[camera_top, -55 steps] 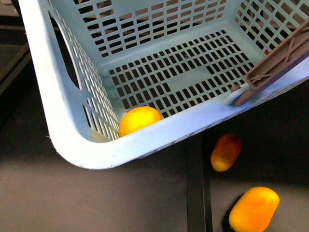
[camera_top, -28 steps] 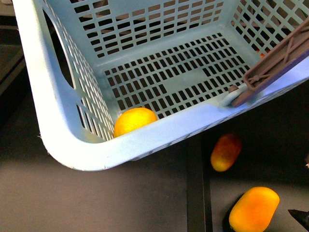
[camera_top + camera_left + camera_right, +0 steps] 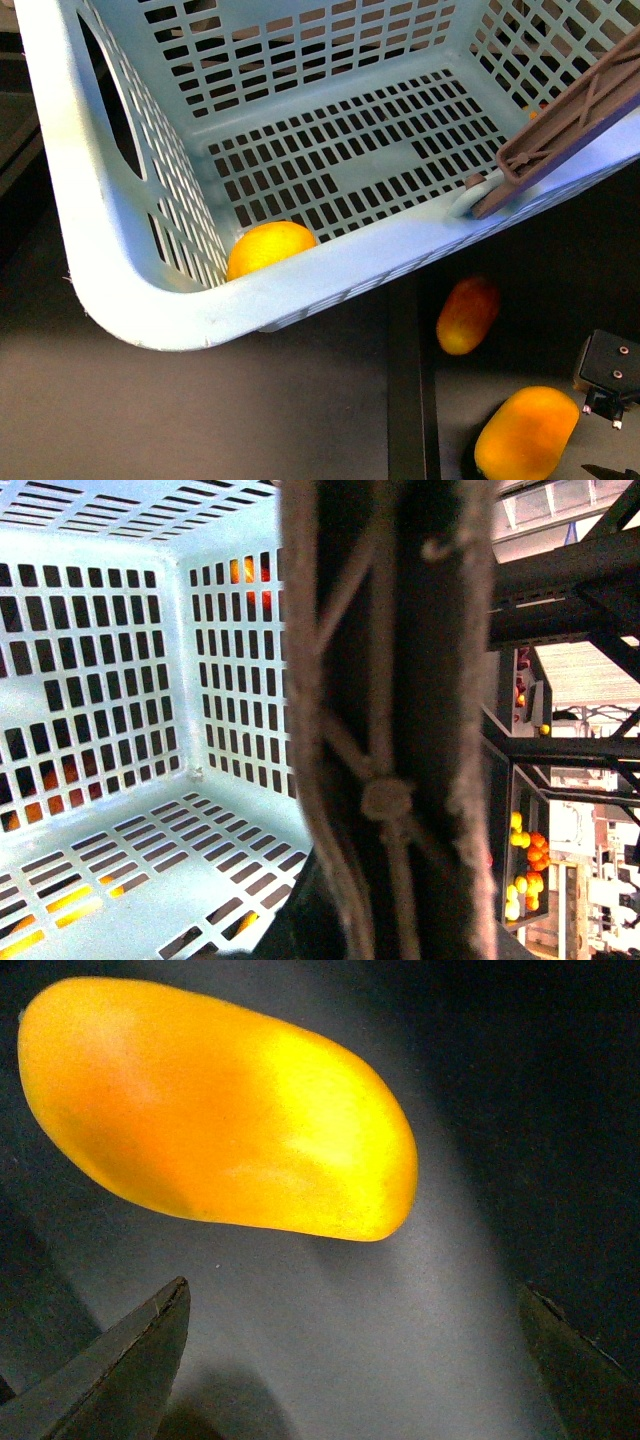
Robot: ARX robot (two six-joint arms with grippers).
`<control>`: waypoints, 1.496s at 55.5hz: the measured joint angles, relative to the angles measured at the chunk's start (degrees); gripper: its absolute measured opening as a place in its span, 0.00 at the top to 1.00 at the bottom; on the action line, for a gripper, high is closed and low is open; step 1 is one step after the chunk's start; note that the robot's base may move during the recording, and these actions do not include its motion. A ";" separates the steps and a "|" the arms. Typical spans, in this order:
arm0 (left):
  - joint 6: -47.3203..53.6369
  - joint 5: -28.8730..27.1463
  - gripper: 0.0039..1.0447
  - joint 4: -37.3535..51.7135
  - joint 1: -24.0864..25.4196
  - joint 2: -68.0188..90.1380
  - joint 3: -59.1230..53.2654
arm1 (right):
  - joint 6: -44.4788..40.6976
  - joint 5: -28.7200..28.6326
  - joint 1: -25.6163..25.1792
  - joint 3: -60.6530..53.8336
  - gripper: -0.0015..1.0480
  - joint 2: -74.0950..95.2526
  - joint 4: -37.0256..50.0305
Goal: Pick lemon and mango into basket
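While the lemon [image 3: 266,248] sits in the basket [image 3: 130,300], right jaws gape near the mango [image 3: 525,432]; left jaws unclear.

Lemon [image 3: 265,248] half hidden behind basket [image 3: 300,285] rim; blushed fruit [image 3: 467,315] blurred.

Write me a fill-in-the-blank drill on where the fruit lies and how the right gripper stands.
1. The lemon lies ____ the basket, in its near corner.
2. The mango lies ____ the basket, on the dark surface.
3. The right gripper has its fingers ____, neither one touching the mango.
Missing words: inside; outside; open.
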 joint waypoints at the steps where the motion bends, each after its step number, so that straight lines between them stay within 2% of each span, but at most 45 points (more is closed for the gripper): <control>1: 0.00 0.02 0.96 0.00 0.00 0.00 0.00 | -0.81 -0.15 0.04 0.33 0.08 0.22 -0.17; 14: -0.02 0.13 0.96 0.00 0.00 0.00 0.00 | -6.43 -0.90 1.51 3.74 0.08 2.14 -0.90; 30: 0.00 0.00 0.96 0.00 0.00 0.00 0.00 | -6.91 -1.01 5.49 7.61 0.08 5.31 -0.61; 77: 0.00 0.00 0.96 0.00 0.00 0.00 0.00 | 1.92 -0.50 13.22 11.80 0.08 12.94 2.29; 79: 0.00 0.00 0.96 0.00 0.00 0.00 0.00 | 2.23 -0.48 13.38 11.80 0.11 13.03 2.34; 83: 0.00 0.00 0.96 0.00 0.00 0.00 0.00 | 2.27 -0.48 13.55 11.72 0.24 13.05 2.36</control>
